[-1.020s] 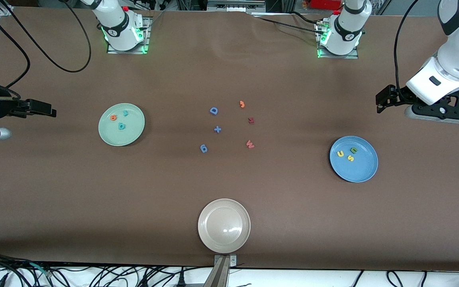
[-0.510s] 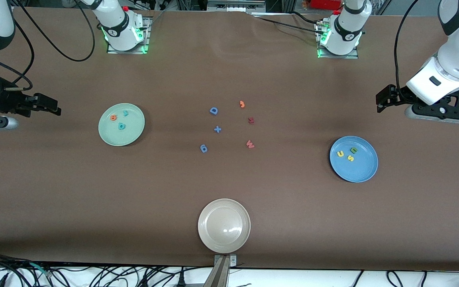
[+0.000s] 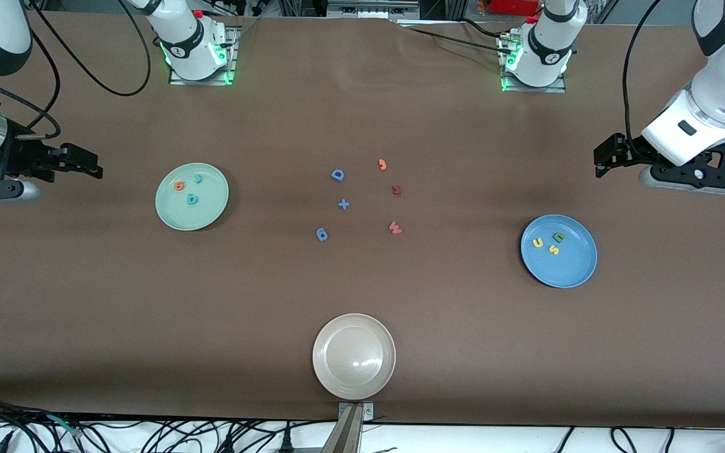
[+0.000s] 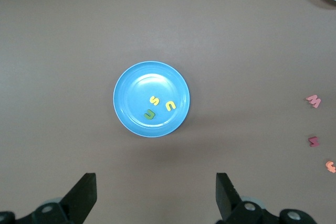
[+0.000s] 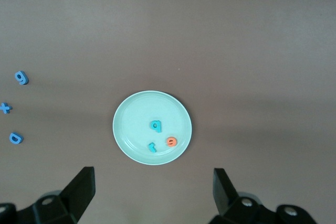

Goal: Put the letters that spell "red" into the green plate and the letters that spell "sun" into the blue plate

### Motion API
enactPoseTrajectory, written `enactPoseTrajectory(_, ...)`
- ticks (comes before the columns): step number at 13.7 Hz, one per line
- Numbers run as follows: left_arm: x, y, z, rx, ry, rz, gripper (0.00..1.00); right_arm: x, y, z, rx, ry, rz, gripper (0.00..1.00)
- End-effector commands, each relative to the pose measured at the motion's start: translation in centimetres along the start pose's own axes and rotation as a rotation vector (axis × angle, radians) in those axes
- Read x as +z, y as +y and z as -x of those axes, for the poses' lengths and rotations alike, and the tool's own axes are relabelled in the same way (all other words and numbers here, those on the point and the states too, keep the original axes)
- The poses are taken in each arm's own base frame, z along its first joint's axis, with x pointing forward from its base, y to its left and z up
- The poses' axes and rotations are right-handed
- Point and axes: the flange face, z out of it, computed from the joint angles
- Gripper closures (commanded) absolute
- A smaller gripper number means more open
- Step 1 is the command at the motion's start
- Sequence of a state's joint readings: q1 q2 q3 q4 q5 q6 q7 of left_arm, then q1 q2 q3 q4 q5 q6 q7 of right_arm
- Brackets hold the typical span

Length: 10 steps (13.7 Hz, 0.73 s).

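The sorting looks finished. In the front view the green plate (image 3: 192,196), left of centre in the frame, holds three letters: the orange "e" (image 3: 179,185), the teal "r" (image 3: 198,178) and the teal-green "d" (image 3: 192,200). The blue plate (image 3: 558,251), at the right and lower in the frame, holds three too: the yellow "u" (image 3: 537,242), the yellow "s" (image 3: 553,250) and the green "n" (image 3: 559,237).

Six stray pieces lie on the bench (image 3: 362,113) at mid-frame: three blue, one orange and two reddish, whose shapes I read only roughly. One beige plate (image 3: 354,357) sits empty at bottom centre.

The left gripper (image 3: 601,159) hangs at the right edge above the blue plate, jaws wide, holding nothing. The right gripper (image 3: 85,165) hangs at the left edge beside the green plate, equally wide and empty. Nothing seems left to move.
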<state>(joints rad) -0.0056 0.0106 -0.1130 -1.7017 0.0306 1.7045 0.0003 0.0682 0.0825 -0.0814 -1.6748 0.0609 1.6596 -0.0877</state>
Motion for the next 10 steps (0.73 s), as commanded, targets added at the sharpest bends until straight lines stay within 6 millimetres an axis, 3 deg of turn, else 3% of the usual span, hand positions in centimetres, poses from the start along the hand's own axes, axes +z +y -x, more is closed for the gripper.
enactPoseTrajectory(1, -0.65, -0.09, 0.37, 0.019, -0.003, 0.019, 0.0, -0.31, -0.06, 1.03, -0.017, -0.002, 0.018, 0.01)
enactPoseTrajectory(10, -0.78, -0.01, 0.54, 0.028, -0.017, -0.007, 0.0, -0.41, -0.66, 0.99, -0.018, -0.001, 0.019, 0.01)
